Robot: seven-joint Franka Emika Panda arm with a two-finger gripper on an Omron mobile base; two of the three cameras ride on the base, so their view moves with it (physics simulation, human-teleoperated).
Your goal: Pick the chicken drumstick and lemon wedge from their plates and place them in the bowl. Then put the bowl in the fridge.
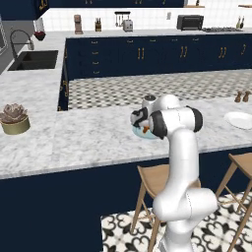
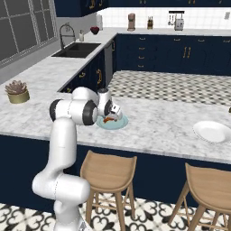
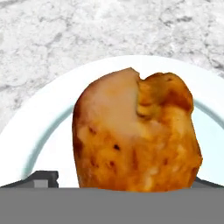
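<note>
Gripper: you have the gripper [image 1: 143,129] low over the pale blue plate [image 1: 140,134], its jaws spread wide on either side of the chicken drumstick [image 3: 136,135]; in the hand view a dark finger tip [image 3: 41,179] shows at each lower corner, and you cannot tell whether either one touches the meat.
Chicken drumstick: it lies on the pale blue plate, close up in the hand view with its fat end toward the camera; in the right base view you see a scrap of orange-brown [image 2: 109,119] just under the hand.
Pale blue plate: it sits on the marble surface [image 1: 74,138] near the front edge, right in front of the arm [image 2: 63,149].
White plate: the second plate [image 2: 212,131] rests on the same surface, well apart to the right; it is empty.
Potted succulent: you see it [image 1: 14,119] on the surface, far off to the left.
Stools: two wooden stools [image 2: 108,173] stand under the front overhang of the surface.
Sink: a dark sink [image 1: 35,60] with a curved tap is set in the far left counter run.
</note>
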